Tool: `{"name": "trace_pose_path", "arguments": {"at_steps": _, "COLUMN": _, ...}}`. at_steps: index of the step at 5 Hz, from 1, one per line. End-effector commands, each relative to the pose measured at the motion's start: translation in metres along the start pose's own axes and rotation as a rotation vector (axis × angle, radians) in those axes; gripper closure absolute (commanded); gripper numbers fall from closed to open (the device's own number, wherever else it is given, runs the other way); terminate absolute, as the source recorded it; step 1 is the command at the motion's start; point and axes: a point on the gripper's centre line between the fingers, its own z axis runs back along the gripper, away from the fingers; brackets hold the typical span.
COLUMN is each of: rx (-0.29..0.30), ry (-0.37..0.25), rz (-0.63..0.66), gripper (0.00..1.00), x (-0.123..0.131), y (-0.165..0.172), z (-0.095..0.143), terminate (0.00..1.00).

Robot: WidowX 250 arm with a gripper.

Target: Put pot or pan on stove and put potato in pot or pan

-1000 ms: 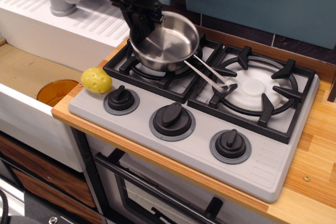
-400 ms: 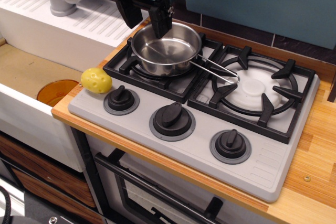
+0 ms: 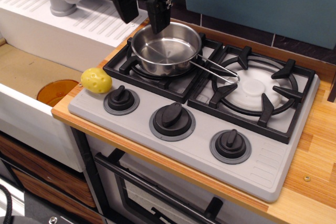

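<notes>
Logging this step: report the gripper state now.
Gripper: open, holding nothing, above the back rim of the pan, which sits on the left burner of the stove.

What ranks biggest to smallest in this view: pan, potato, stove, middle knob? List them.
1. Stove, by far the largest.
2. Pan, about as wide as one grate.
3 and 4. Middle knob with its ring and potato look close in size; the knob sits nearer the camera, so I won't rank them.

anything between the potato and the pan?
Only stove surface in the single camera view: the potato sits at the stove's left corner, then bare grey top and black grate edge up to the pan.
</notes>
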Motion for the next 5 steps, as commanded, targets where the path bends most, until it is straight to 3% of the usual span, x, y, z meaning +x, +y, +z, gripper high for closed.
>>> {"name": "trace_pose_path", "arguments": {"at_steps": 1, "rx": 0.038, "ry": -0.079, "rz": -0.019, "gripper": 0.00, "x": 0.014, "y": -0.001, "z": 0.028, "terminate": 0.00}}
{"name": "trace_pose_path", "arguments": {"at_steps": 3, "rx": 0.268, "ry": -0.185, "rz": 0.029, "gripper": 0.00, "x": -0.016, "y": 0.023, "z": 0.037, "terminate": 0.00}}
{"name": "trace_pose_path", "arguments": {"at_steps": 5, "rx": 0.422, "ry": -0.188, "rz": 0.020, "gripper": 0.00, "x": -0.030, "y": 0.034, "z": 0.034, "terminate": 0.00}}
